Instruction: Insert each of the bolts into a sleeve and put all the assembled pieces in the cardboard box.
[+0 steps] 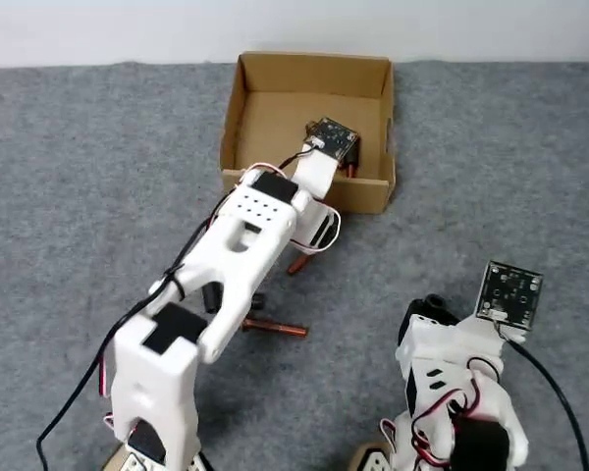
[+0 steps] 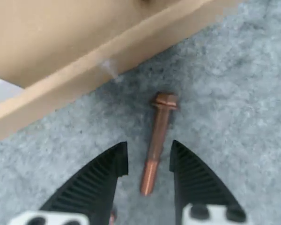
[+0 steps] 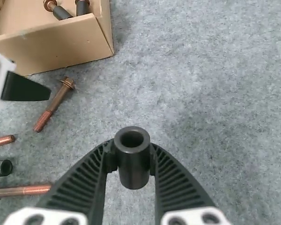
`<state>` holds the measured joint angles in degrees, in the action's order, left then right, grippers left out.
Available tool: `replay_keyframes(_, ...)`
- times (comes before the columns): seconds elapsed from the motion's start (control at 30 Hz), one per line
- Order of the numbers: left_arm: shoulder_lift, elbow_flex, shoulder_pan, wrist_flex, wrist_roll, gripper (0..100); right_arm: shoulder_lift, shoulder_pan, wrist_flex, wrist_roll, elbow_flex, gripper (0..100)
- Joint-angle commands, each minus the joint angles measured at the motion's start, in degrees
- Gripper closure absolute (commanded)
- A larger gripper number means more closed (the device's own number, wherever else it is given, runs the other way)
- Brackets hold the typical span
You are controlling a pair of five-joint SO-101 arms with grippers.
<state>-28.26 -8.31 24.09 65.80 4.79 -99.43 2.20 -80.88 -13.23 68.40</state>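
Two claws are mine here, and the step in hand belongs to my left claw (image 2: pixel 149 149): it hangs released, jaws spread to either side of a copper bolt (image 2: pixel 158 136) that lies on the grey carpet just outside the cardboard box (image 2: pixel 61 61), head toward the box wall and threaded tip away from it. My right claw (image 3: pixel 132 152) is clenched on a black sleeve (image 3: pixel 131 171), held farther out from the box with the bore facing up and unblocked. To do this well, I judge I should lower until the jaw tips reach the carpet and close on the shank nearer the head, leaving the thread free to enter the bore. The bolt is round and may roll, so I should close squarely across it. Two assembled pieces (image 3: pixel 61 10) already lie inside the box; more loose bolts (image 3: pixel 18 190) and a spare sleeve (image 3: pixel 0 167) lie farther from the box.
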Motion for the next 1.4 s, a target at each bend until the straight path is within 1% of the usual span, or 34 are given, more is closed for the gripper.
replay_keyframes(0.0, -2.4, -6.1, 0.0, 0.4, 0.4, 84, 0.6, 0.3, 1.5, 0.3, -0.2, 99.1)
replay_keyframes(0.2, -9.1, -11.9, 0.4, 0.5, 0.4, 84, 0.5, 0.2, 1.5, 0.3, 0.2, 99.1)
replay_keyframes(0.37, -12.2, -12.9, 0.4, 0.6, 0.4, 84, 0.5, 0.2, 1.5, 0.4, 0.4, 99.1)
replay_keyframes(0.47, -12.4, -13.7, 0.5, 2.2, 0.4, 85, 0.5, 0.1, 1.5, 0.4, 0.4, 99.1)
replay_keyframes(0.53, -12.7, -14.4, 0.5, 3.8, 0.2, 88, 0.5, 0.1, 1.5, 0.3, 0.4, 99.1)
replay_keyframes(0.67, -14.4, -16.7, 1.4, 6.3, 0.0, 100, 0.5, 0.1, 1.5, 0.3, 0.4, 99.1)
replay_keyframes(0.9, -17.7, -22.5, 3.2, 13.5, 0.3, 99, 0.5, 0.1, 1.5, 0.3, 0.4, 99.1)
replay_keyframes(1.1, -15.1, -28.0, 5.4, 17.7, 0.7, 100, 0.5, 0.1, 1.5, 0.3, 0.4, 99.1)
replay_keyframes(1.2, -11.9, -30.5, 6.2, 20.2, 3.2, 100, 0.5, 0.1, 1.5, 0.3, 0.4, 99.1)
replay_keyframes(1.3, -7.8, -30.9, 6.3, 23.3, 3.7, 100, 0.5, 0.1, 1.5, 0.3, 0.4, 99.1)
replay_keyframes(1.37, -4.8, -30.9, 6.3, 25.6, 5.4, 100, 0.5, 0.1, 1.5, 0.3, 0.4, 99.1)
